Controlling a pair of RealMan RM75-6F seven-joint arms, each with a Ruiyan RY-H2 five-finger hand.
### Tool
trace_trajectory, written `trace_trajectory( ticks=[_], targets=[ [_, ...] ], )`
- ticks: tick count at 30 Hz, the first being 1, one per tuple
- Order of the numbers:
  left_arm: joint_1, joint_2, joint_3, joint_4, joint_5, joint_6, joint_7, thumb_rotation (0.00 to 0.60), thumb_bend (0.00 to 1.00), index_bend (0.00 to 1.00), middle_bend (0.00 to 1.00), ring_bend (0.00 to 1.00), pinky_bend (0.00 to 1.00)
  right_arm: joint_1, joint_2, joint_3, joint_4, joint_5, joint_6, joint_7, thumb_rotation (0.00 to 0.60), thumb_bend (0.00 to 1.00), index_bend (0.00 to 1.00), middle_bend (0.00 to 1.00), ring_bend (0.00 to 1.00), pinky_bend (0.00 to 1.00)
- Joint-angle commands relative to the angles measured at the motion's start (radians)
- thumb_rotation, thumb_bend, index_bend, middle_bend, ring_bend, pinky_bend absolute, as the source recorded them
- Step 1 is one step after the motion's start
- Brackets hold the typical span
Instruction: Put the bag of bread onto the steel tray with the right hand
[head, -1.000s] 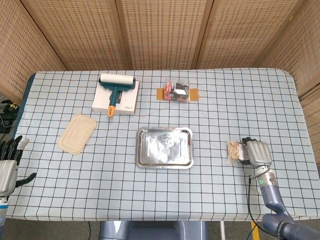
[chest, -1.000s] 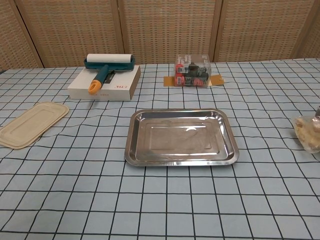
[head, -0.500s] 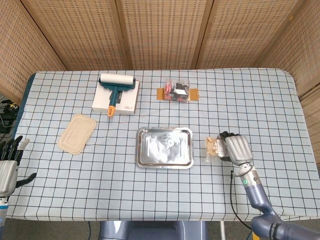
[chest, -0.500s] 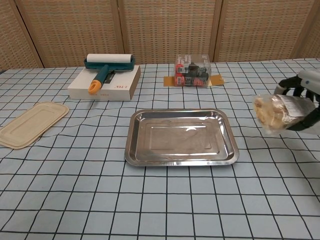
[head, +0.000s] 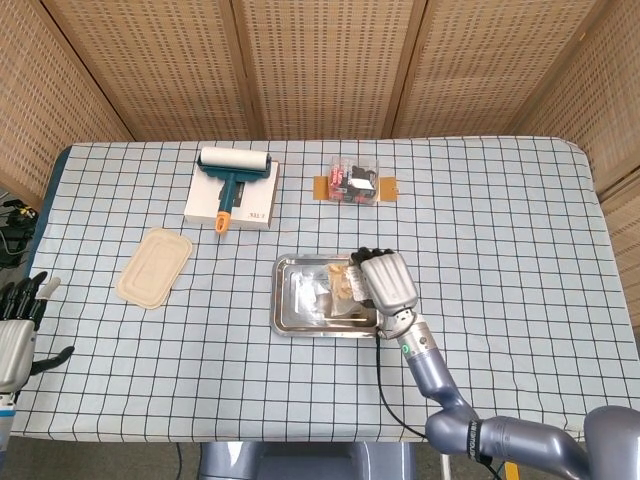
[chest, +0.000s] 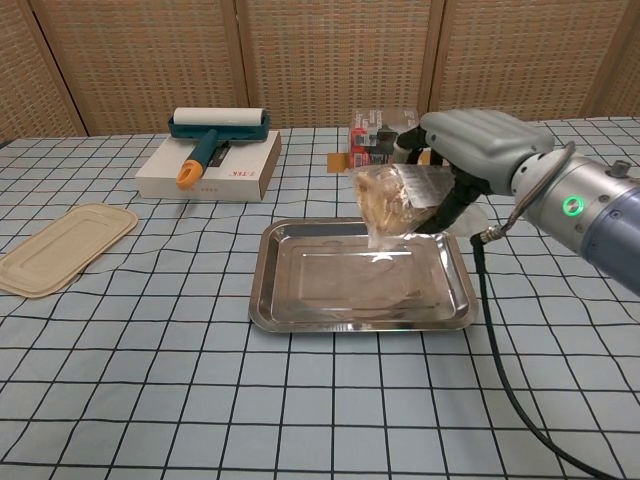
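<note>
The steel tray (head: 300, 312) (chest: 300, 300) lies in the middle of the checked table. My right hand (head: 387, 281) (chest: 470, 150) grips the clear bag of bread (head: 347, 283) (chest: 392, 200) and holds it in the air above the tray's right half. The bag hangs down from the fingers, clear of the tray floor. My left hand (head: 16, 325) is at the table's near left edge, fingers apart, holding nothing; the chest view does not show it.
A beige lid (head: 154, 266) (chest: 55, 247) lies left of the tray. A lint roller (head: 233, 172) (chest: 212, 135) rests on a white box (head: 230, 205) (chest: 210, 178) at the back left. A clear box of small items (head: 355, 182) (chest: 375, 142) stands behind the tray.
My right hand has lifted the bag of bread from the table's right side and carried it leftward until it hangs over the steel tray. The left hand has stayed put.
</note>
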Motion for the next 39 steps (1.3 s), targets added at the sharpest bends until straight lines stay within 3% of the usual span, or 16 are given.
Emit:
trace_trajectory(
  ticks=[1, 5, 7, 15, 23, 31, 35, 39],
  targets=[
    [-0.001, 0.003, -0.001, 0.002, -0.003, -0.003, -0.009, 0.600, 0.07, 0.00, 0.00, 0.00, 0.00, 0.015, -0.023, -0.007, 0.011, 0.030, -0.017, -0.016, 0.600, 0.36, 0.47, 0.31, 0.36, 0.40],
    [-0.002, 0.005, -0.001, 0.002, 0.000, -0.002, -0.016, 0.600, 0.07, 0.00, 0.00, 0.00, 0.00, 0.027, -0.041, -0.020, 0.007, 0.090, -0.017, -0.082, 0.600, 0.23, 0.23, 0.03, 0.02, 0.06],
    [-0.002, 0.005, 0.000, 0.003, 0.001, -0.002, -0.015, 0.600, 0.07, 0.00, 0.00, 0.00, 0.00, 0.029, -0.044, -0.024, -0.002, 0.108, -0.010, -0.101, 0.600, 0.20, 0.16, 0.00, 0.00, 0.01],
    [0.001, 0.003, 0.007, -0.004, 0.016, 0.008, -0.002, 0.600, 0.07, 0.00, 0.00, 0.00, 0.00, 0.022, -0.025, -0.052, -0.067, 0.095, 0.045, -0.128, 0.600, 0.15, 0.09, 0.00, 0.00, 0.00],
    [0.006, 0.006, 0.005, -0.005, 0.014, 0.016, -0.007, 0.600, 0.07, 0.00, 0.00, 0.00, 0.00, -0.061, 0.131, -0.121, -0.208, -0.020, 0.185, -0.155, 0.600, 0.15, 0.07, 0.00, 0.00, 0.00],
    [0.005, -0.002, 0.006, -0.006, 0.013, 0.016, 0.018, 0.600, 0.07, 0.00, 0.00, 0.00, 0.00, -0.207, 0.332, -0.228, -0.258, -0.199, 0.318, 0.018, 0.600, 0.15, 0.06, 0.00, 0.00, 0.00],
    [0.005, -0.009, 0.006, -0.002, 0.014, 0.019, 0.035, 0.600, 0.07, 0.00, 0.00, 0.00, 0.00, -0.294, 0.406, -0.299, -0.183, -0.263, 0.366, 0.160, 0.600, 0.16, 0.03, 0.00, 0.00, 0.00],
    [0.004, -0.015, 0.005, 0.005, 0.013, 0.021, 0.042, 0.600, 0.07, 0.00, 0.00, 0.00, 0.00, -0.355, 0.423, -0.329, -0.091, -0.293, 0.397, 0.282, 0.600, 0.15, 0.01, 0.00, 0.00, 0.00]
  ],
)
